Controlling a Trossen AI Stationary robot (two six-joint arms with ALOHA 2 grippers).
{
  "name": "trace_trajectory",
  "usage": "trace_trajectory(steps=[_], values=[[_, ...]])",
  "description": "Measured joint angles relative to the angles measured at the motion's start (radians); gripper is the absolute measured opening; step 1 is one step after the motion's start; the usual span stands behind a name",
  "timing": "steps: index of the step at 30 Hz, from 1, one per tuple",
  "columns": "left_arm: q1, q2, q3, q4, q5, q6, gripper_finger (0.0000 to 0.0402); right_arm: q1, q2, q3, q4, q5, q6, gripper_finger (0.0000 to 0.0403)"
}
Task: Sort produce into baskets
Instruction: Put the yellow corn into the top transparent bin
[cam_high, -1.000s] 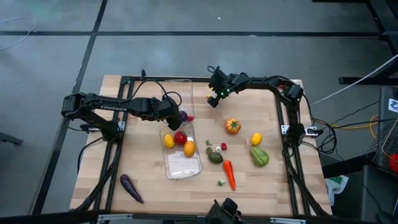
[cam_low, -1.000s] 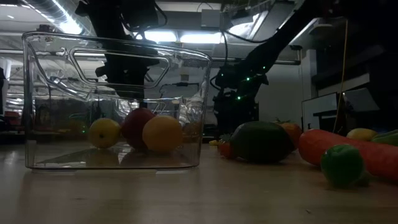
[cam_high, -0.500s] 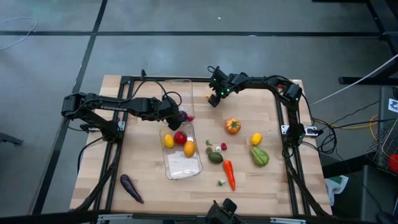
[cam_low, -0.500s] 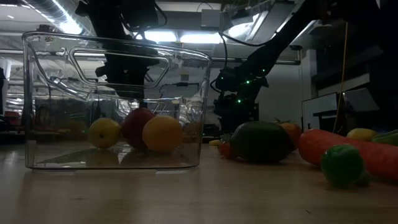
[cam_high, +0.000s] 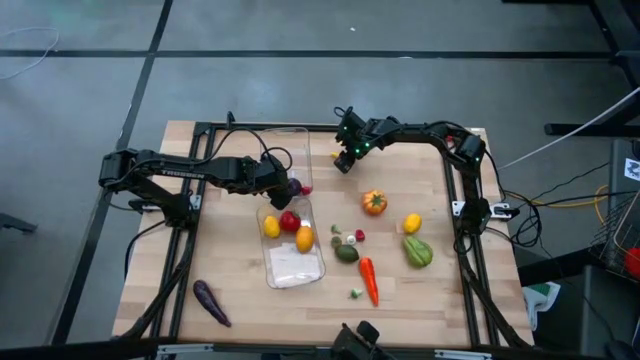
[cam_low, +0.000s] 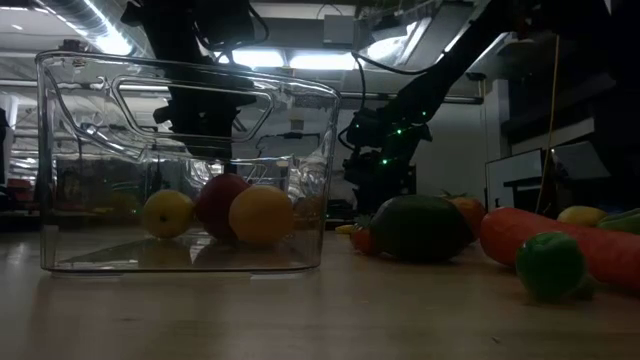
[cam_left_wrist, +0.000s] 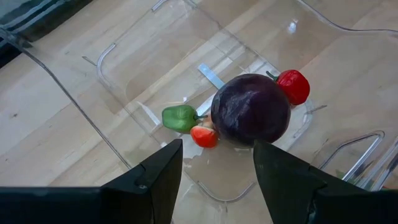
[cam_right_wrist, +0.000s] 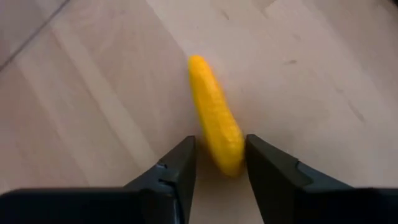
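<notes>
Near the table's (cam_high: 230, 275) far edge, my right gripper (cam_right_wrist: 214, 163) straddles a yellow corn cob (cam_right_wrist: 214, 124), fingers parted. I should descend squarely and close mid-length so it doesn't roll.

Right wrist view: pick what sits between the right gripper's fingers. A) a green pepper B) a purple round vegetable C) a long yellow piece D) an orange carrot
C: in the right wrist view the right gripper has its fingers on either side of a long yellow piece lying on the wooden table, with gaps visible beside it.
</notes>
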Motion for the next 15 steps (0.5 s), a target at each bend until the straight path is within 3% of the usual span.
trace_trajectory(steps=[15], values=[[0.000, 0.000, 0.000, -0.001, 0.006, 0.000, 0.0194, 0.001, -0.007, -0.002, -0.007, -0.012, 0.000, 0.0087]])
